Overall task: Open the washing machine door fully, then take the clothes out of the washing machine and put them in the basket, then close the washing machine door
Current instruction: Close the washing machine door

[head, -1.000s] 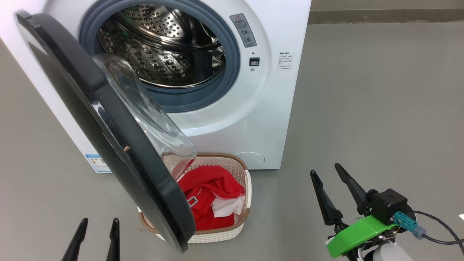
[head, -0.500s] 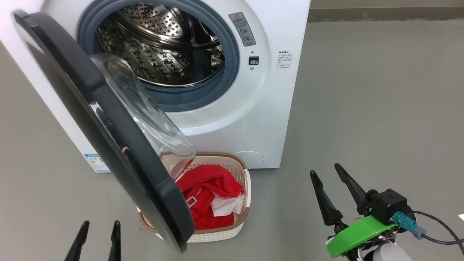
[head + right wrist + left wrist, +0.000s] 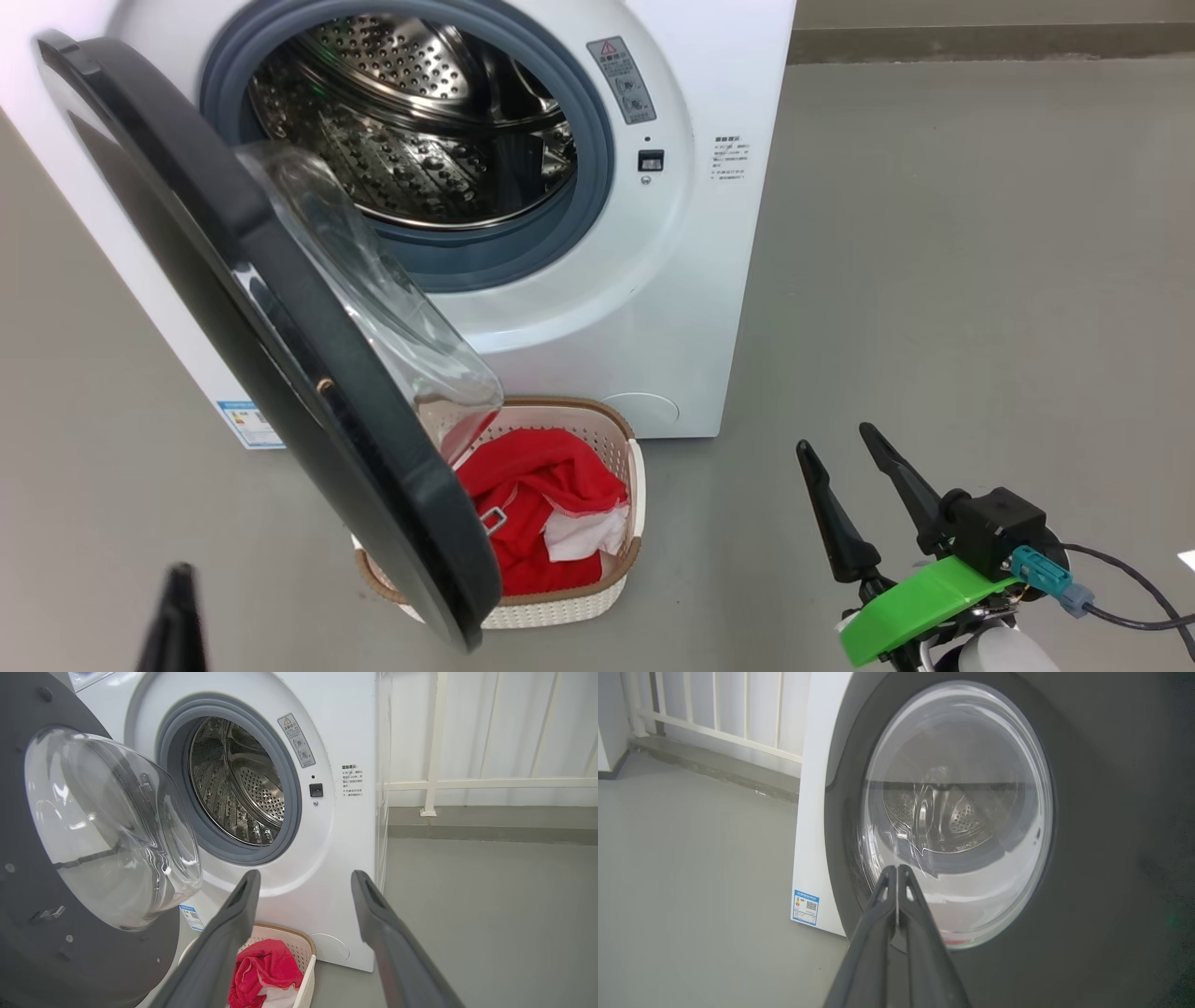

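The white washing machine [image 3: 653,280] stands with its door [image 3: 280,355] swung out to the left, black rim and clear glass bowl [image 3: 373,280] over the basket [image 3: 618,439]. The steel drum [image 3: 411,121] looks bare. Red clothes [image 3: 532,504] with a white patch lie in the cream basket on the floor below the door. My left gripper [image 3: 173,616] is low at the left, outside the door, with fingers pressed together on nothing; in the left wrist view the left gripper [image 3: 897,870] points at the door's window [image 3: 957,788]. My right gripper [image 3: 833,441] stands open at the lower right, right of the basket.
Grey floor spreads right of the machine. A white railing [image 3: 434,742] and a low kerb run behind it. A blue label [image 3: 245,422] sits low on the machine's left side. A green part [image 3: 915,607] and a cable sit on my right wrist.
My left gripper's two fingers have come together and now show as one dark shape, shifted left. The right gripper, door, basket and clothes are unchanged.
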